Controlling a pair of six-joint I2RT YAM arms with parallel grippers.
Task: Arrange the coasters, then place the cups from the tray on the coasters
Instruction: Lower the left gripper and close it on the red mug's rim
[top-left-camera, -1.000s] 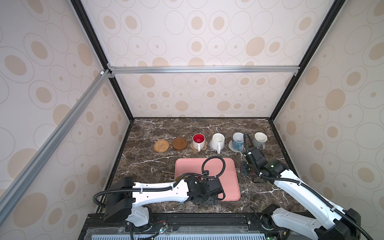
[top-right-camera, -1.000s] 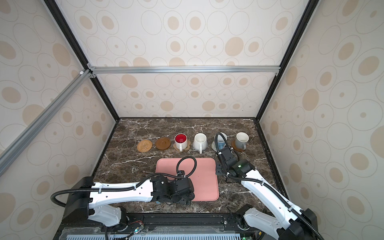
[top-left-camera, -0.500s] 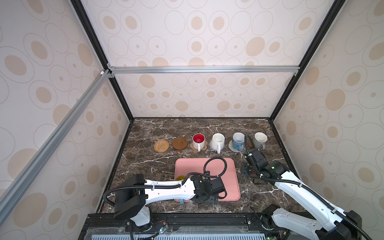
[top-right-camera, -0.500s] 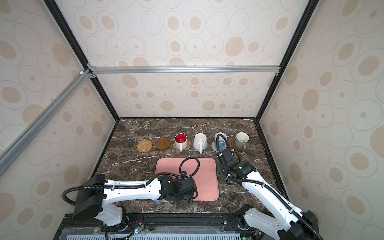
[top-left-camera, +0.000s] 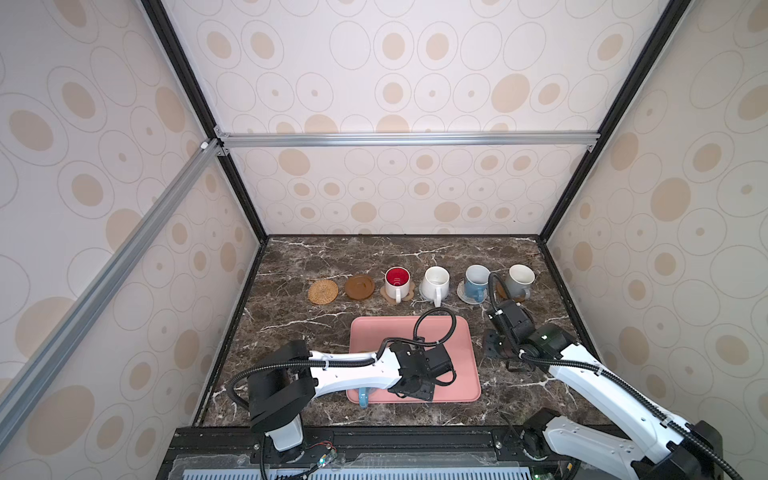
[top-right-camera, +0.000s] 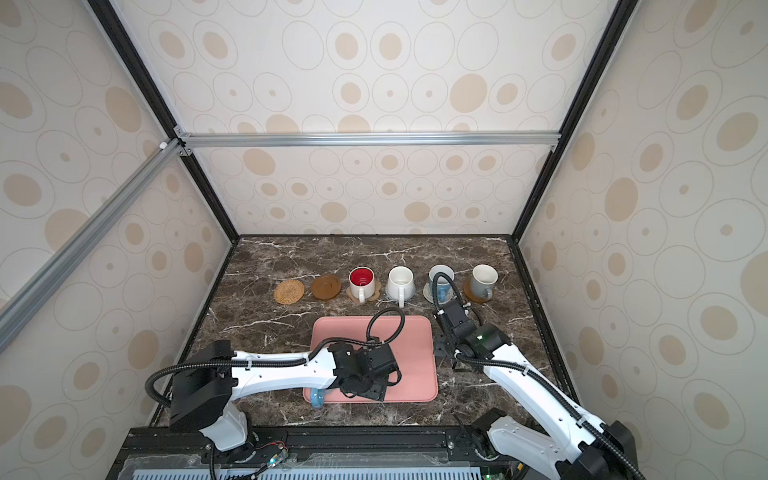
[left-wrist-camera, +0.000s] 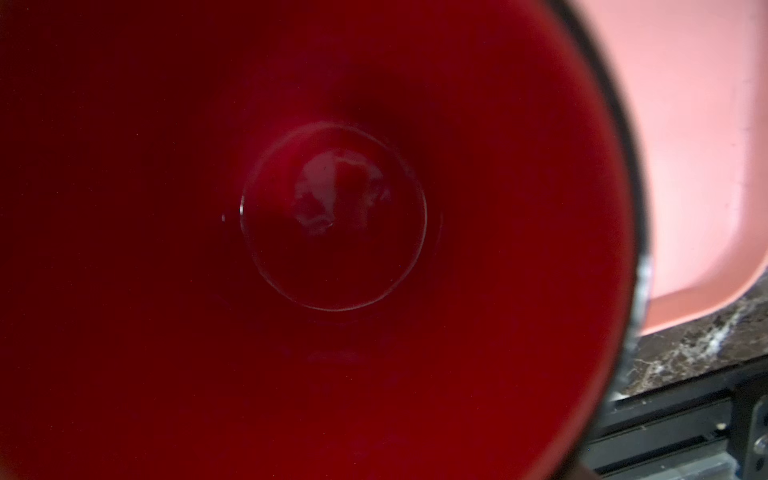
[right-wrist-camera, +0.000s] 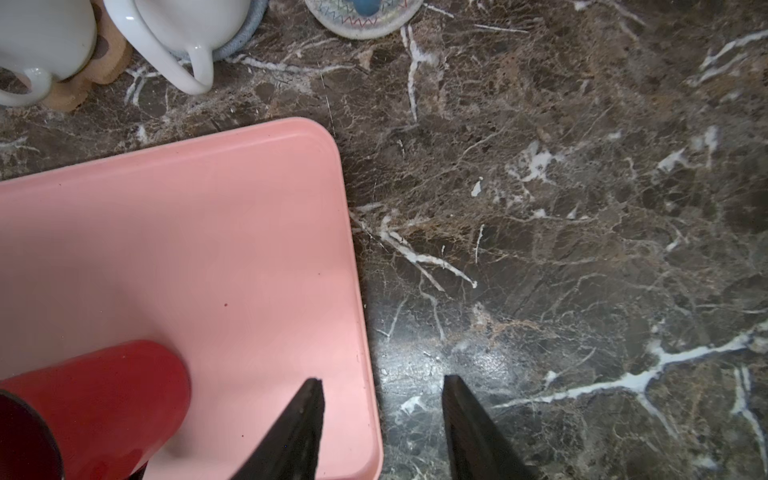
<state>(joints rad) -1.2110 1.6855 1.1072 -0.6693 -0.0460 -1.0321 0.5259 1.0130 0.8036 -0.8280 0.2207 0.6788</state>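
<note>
The pink tray (top-left-camera: 461, 345) lies near the table's front. My left gripper (top-left-camera: 411, 388) hangs low over the tray's near part, its fingers hidden under the wrist. The left wrist view is filled by the red cup's (left-wrist-camera: 332, 216) inside. In the right wrist view that red cup (right-wrist-camera: 104, 395) looks tilted or on its side on the tray (right-wrist-camera: 208, 232). A blue cup's handle (top-left-camera: 363, 397) pokes out under the left arm. My right gripper (right-wrist-camera: 380, 378) is open and empty over the tray's right edge. Behind stand the rattan coaster (top-left-camera: 323, 291) and the brown disc coaster (top-left-camera: 359, 286), both bare.
To the right of the bare coasters, along the back row, stand a white cup with a red inside (top-left-camera: 397, 282), a white cup (top-left-camera: 435, 282), a light blue cup (top-left-camera: 476, 281) and a grey-white cup (top-left-camera: 519, 279), each on a coaster. Walls close in the marble table (top-left-camera: 291, 324).
My left arm has swung a little to the right and now covers the blue cup's yellow inside, which showed half a second ago. The right arm has barely moved.
</note>
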